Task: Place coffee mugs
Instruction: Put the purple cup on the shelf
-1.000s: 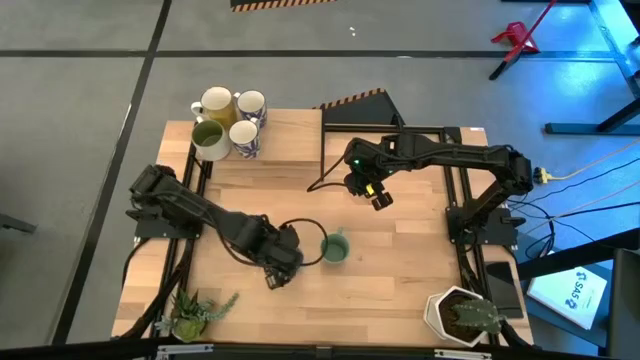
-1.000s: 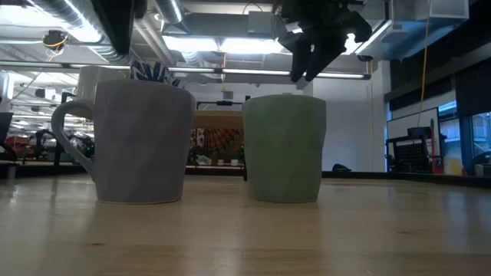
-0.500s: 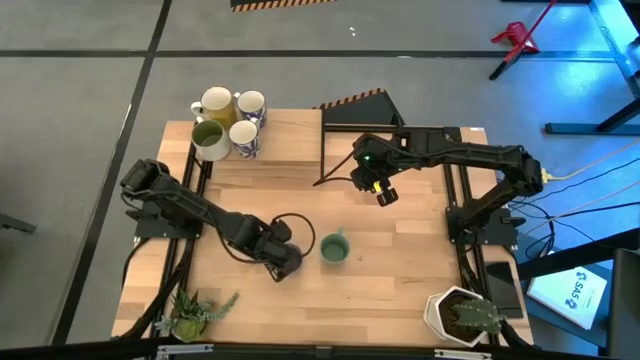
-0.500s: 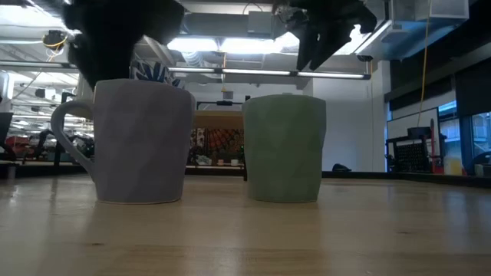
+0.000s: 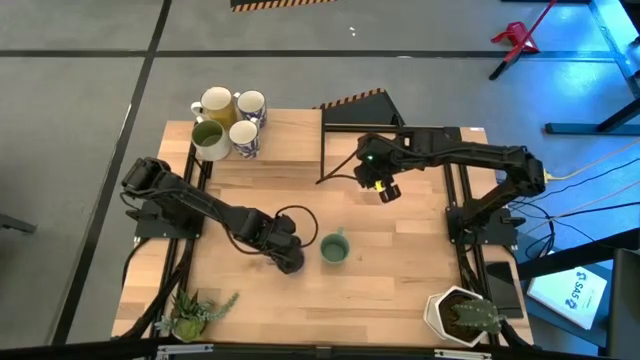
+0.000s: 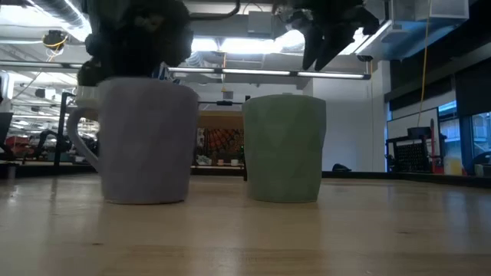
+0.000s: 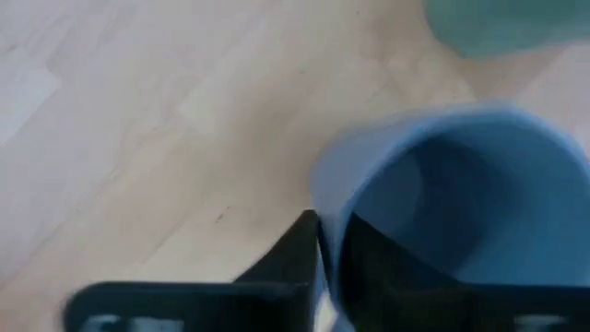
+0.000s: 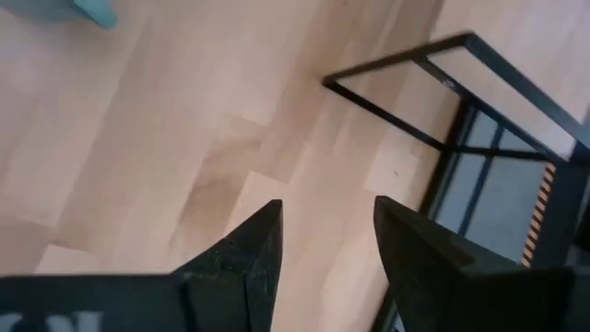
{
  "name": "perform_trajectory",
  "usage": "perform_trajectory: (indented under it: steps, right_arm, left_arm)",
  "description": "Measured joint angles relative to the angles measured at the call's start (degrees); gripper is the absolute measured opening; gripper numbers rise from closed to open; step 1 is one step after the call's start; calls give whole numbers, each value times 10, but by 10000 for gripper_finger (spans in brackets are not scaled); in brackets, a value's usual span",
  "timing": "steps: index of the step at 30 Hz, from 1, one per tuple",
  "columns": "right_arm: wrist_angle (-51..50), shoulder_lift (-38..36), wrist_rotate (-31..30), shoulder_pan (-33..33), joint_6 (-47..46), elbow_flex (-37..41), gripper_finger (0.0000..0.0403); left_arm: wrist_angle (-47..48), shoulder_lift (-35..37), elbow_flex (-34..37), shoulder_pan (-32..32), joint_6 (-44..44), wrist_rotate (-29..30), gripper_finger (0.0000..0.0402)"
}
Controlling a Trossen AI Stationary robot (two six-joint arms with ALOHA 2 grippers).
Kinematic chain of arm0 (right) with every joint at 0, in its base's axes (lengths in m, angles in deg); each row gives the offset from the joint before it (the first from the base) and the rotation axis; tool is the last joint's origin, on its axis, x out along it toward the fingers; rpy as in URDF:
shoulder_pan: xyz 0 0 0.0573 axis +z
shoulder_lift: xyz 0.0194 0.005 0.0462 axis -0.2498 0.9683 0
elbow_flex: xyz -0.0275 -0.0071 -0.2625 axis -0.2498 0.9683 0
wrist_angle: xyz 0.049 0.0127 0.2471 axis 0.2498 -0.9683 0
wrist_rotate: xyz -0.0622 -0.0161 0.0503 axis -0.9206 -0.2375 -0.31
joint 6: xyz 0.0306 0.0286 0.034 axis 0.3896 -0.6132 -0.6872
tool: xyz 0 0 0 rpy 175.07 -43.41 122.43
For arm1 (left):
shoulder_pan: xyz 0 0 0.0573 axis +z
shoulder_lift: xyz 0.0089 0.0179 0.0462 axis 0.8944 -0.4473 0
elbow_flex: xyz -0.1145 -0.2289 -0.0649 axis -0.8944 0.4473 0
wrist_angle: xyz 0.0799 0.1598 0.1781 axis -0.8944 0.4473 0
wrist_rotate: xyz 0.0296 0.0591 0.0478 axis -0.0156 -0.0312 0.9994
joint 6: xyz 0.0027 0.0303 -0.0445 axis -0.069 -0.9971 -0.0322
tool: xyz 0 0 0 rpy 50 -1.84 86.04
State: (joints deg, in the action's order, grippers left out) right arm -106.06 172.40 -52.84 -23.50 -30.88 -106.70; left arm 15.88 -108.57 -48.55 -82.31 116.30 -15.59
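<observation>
A purple-blue mug (image 6: 146, 142) stands upright on the wooden table (image 5: 400, 260), and my left gripper (image 5: 288, 258) sits on top of it, shut on its rim. The high view hides the mug under that gripper. The left wrist view looks down into the mug (image 7: 461, 212). A sage green mug (image 5: 334, 248) stands on its base just to the right. My right gripper (image 5: 385, 192) hangs open above the table's far middle, holding nothing. Several more mugs (image 5: 228, 120) stand grouped at the far left corner. My left gripper has the purple-blue mug's rim (image 7: 323, 198) between its two fingers. One finger (image 7: 290, 254) is outside the wall and the other (image 7: 387, 267) is inside the mug. The fingers come from above, pointing steeply down. The mug stays upright with its base on the table.
A black frame (image 5: 365, 130) stands at the far middle of the table. A white pot with a plant (image 5: 460, 315) sits at the near right corner. A small green plant (image 5: 195, 312) lies at the near left. Bare wood lies between the two arms.
My left gripper has come down onto the purple-blue mug from above. In the low view the mug has shifted slightly, and its handle is drawn in closer. My right gripper has risen a little.
</observation>
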Motion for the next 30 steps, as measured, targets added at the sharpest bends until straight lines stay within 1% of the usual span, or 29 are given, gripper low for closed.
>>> perform_trajectory:
  steps: [1, 2, 7, 9, 12, 16, 19, 21, 24, 28, 30]
  right_arm:
    - [-2, -3, -6, 0, 0, 0, 163]
    - [-2, -7, -12, 0, 0, 0, 163]
    - [-7, -33, -37, 0, 0, 0, 163]
    - [-6, -45, -48, 0, 0, 0, 163]
    - [-5, -57, -63, 0, 0, -1, 163]
    - [-6, -62, -69, 0, 0, -1, 163]
    - [-6, -62, -68, 0, 0, -1, 163]
    - [-5, -62, -68, 0, 0, -1, 163]
    - [-4, -62, -68, 0, -9, -1, 163]
    - [-4, -62, -68, 0, -10, -1, 163]
    - [-3, -62, -69, 0, -10, -1, 163]
  left_arm:
    - [2, 0, 2, 3, 3, 2, 23]
    - [4, 2, 3, 7, 13, -1, 18]
    - [3, 0, -4, 23, 17, -13, 16]
    - [12, 5, -19, 35, 15, -21, 16]
    - [19, 26, -56, 57, 15, -13, 16]
    - [82, 40, -127, 97, 12, 15, 16]
    - [134, 43, -205, 131, 0, 41, 16]
    - [185, 44, -256, 151, -14, 61, 16]
    - [243, 44, -321, 176, -30, 89, 16]
    - [342, 44, -389, 216, -30, 136, 16]
    - [349, 44, -414, 244, -41, 158, 16]
